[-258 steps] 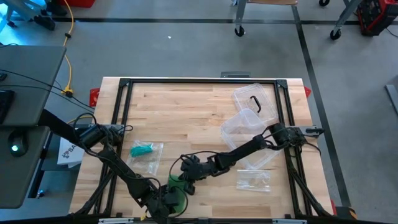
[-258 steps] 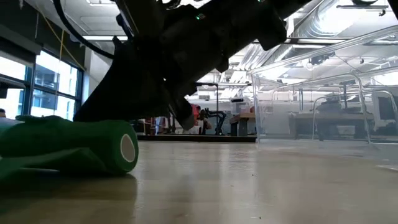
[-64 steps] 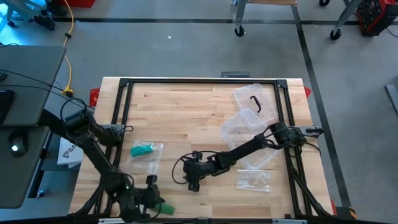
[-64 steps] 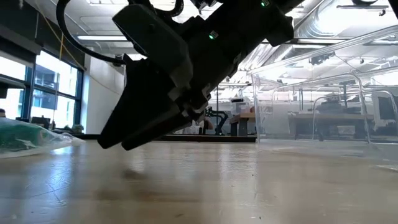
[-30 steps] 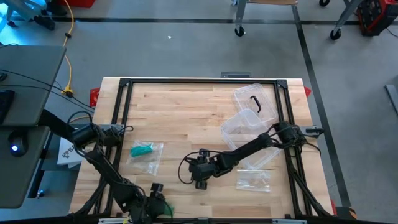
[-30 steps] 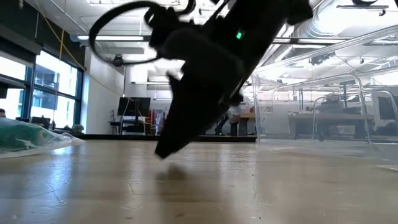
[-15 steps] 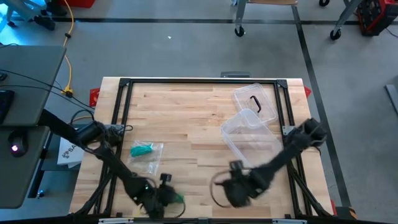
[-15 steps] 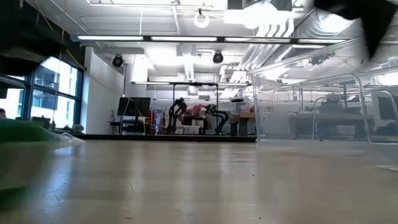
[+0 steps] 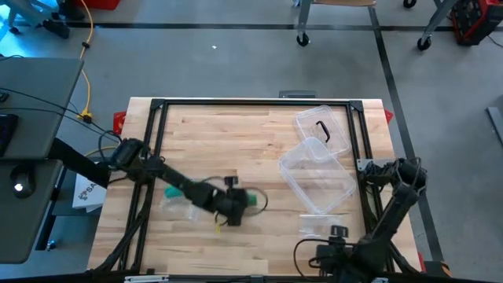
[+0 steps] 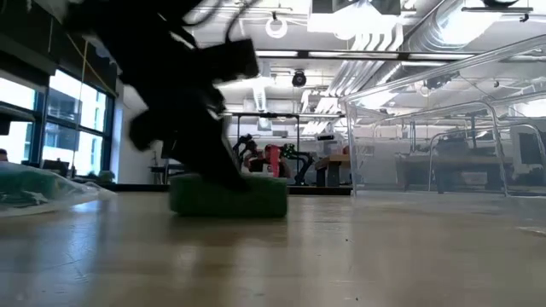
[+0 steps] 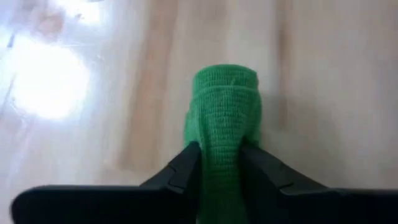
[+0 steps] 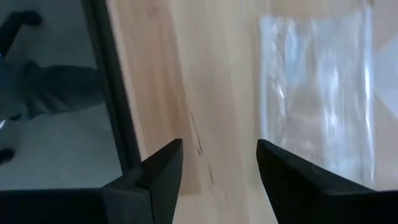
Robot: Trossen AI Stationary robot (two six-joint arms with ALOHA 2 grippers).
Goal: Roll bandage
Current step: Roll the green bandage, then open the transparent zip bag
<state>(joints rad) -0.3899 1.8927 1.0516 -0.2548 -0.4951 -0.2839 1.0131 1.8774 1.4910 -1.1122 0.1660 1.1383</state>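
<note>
The bandage is a green roll (image 9: pixel 251 200) near the table's middle, shown close up in the left wrist view (image 11: pixel 225 106) and low on the table top in the low view (image 10: pixel 229 197). My left gripper (image 9: pixel 238 202) reaches in from the table's left, slanting down, and is shut on the roll (image 11: pixel 221 152). My right gripper (image 9: pixel 334 250) hangs over the near right edge, pointing down, open with nothing between its fingers (image 12: pixel 219 149). My left gripper pinches the green roll's near part (image 11: pixel 219 163) between its two fingers (image 11: pixel 186 167), one on each side. It comes slanting down from the table's left. The rest of the roll sticks out past the fingertips, and its underside is at the table top (image 10: pixel 230 213).
A clear plastic box (image 9: pixel 318 177) and its lid (image 9: pixel 322 126) lie at the right. A clear bag (image 9: pixel 318 228) lies near the right gripper, another bag with a teal item (image 9: pixel 174 192) under the left arm. A black frame (image 9: pixel 157 106) edges the table.
My left gripper has swung from the near left corner toward the table's middle, carrying the green roll with it. My right gripper has left the middle, swung to the near right edge, risen and tipped until it points down.
</note>
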